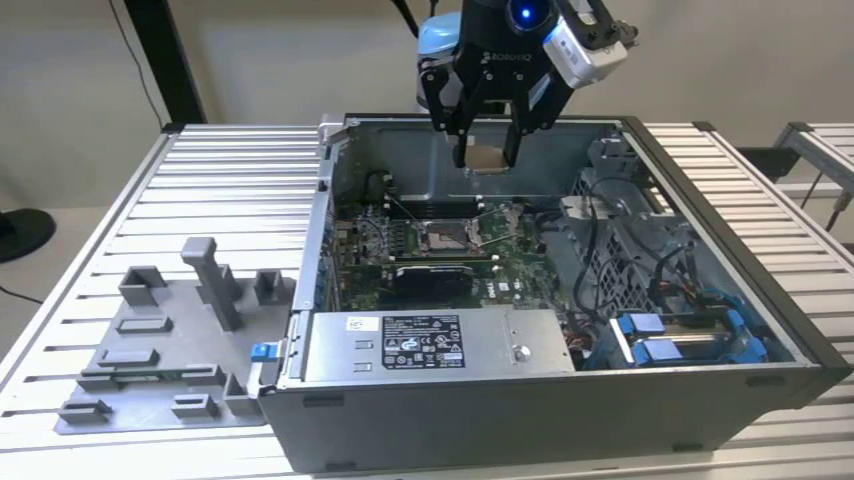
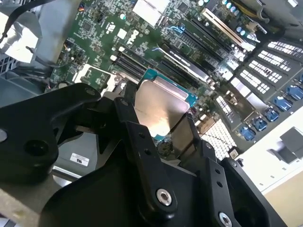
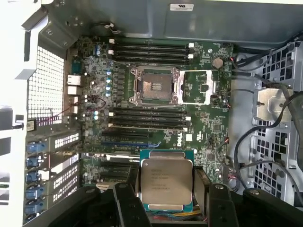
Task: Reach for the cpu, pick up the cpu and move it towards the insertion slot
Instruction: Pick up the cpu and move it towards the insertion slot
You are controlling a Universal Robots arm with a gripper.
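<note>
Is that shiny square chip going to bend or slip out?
The cpu looks like a flat metal-topped plate, so probably stiff, not floppy. Its smooth top may be slippery, but the tool pinches it by its edges. It looks thin, so likely light, and probably fragile if dropped.

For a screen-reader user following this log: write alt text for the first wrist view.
The end effector holds the cpu by its edges, silvery top facing the camera, above an open computer case. Beyond it on the green motherboard sits the insertion slot, its metal frame open and its dark centre bare, apart from the chip.
</note>
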